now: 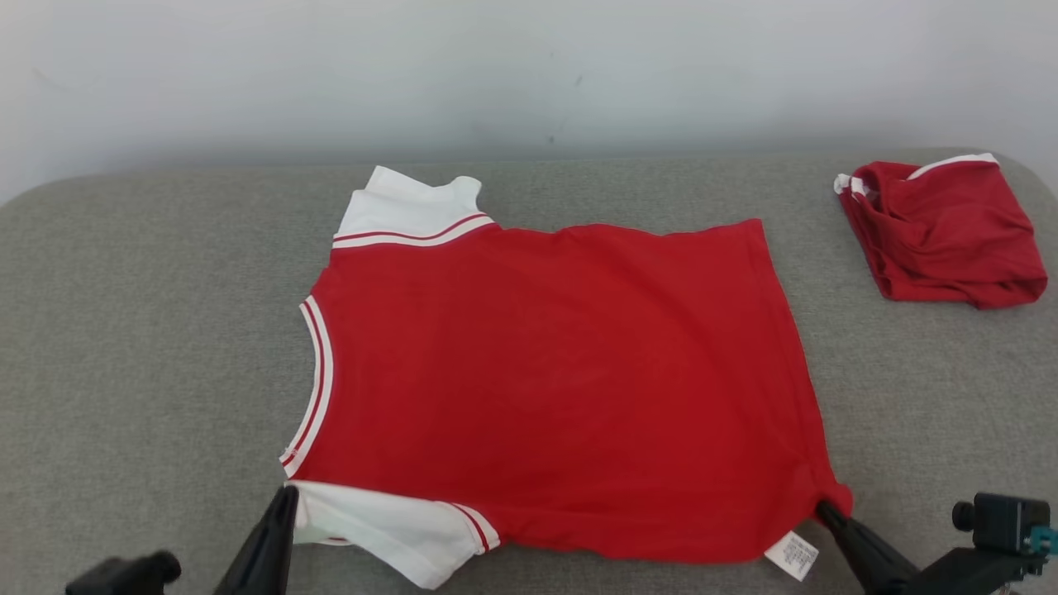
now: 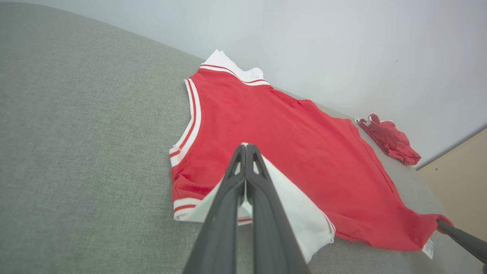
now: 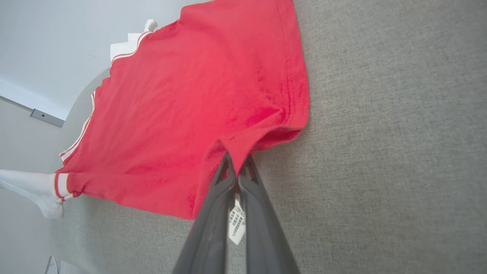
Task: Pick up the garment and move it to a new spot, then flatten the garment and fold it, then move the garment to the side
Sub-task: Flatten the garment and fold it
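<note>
The garment (image 1: 545, 380) is a red T-shirt with white, red-striped sleeves, lying spread flat on the grey fabric surface (image 1: 140, 330), neckline to the left. My left gripper (image 1: 287, 494) is shut on the near white sleeve (image 2: 293, 205), with the cloth pinched between its dark fingers (image 2: 228, 198). At the shirt's near right hem corner (image 1: 831, 496) my right gripper (image 1: 822, 508) is shut on the red fabric (image 3: 213, 99). A white care label (image 3: 236, 222) hangs just left of the right fingers.
A second red garment with white trim (image 1: 942, 227) lies crumpled at the far right of the surface. A pale wall (image 1: 529, 74) rises behind the far edge. Bare grey surface stretches to the left of the shirt.
</note>
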Robot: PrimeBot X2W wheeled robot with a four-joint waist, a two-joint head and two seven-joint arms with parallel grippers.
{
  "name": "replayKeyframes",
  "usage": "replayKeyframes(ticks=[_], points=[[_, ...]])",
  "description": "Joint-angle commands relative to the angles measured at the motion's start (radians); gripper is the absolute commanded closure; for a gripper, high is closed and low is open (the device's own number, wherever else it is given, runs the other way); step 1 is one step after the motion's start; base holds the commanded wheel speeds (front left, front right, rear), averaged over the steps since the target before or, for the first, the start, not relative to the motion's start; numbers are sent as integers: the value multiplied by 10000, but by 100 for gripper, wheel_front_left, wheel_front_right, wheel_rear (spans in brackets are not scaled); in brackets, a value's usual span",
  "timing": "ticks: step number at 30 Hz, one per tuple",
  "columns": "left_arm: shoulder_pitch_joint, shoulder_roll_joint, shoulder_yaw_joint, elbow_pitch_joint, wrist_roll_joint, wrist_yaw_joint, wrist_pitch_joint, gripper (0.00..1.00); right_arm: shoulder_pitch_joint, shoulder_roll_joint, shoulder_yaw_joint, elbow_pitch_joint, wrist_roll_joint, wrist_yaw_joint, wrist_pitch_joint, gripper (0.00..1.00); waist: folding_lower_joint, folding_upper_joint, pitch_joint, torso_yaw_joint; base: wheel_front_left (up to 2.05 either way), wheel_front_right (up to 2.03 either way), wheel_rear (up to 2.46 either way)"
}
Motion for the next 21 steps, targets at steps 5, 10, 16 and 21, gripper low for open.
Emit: replayKeyframes(ticks=[5,10,16,21], points=[[-1185,264,-69,432,72,-327,522,100,-716,50,-191,94,24,-25,348,100,0,-1,119,-268,0,0,0],[-2537,246,-204,1400,99,-701,952,100,-1354,105,-429,348,-54,-25,878,100,0,-1,281,-329,0,0,0],[-4137,165,-246,2951,57,-1216,1261,100,-1958,-12,-663,646,-134,-25,1346,100,0,-1,531,-319,0,0,0],[-5162,62,-445,4156,148,-1564,1484,100,-2486,-51,-566,959,-192,-25,1588,100,0,-1,692,-378,0,0,0]])
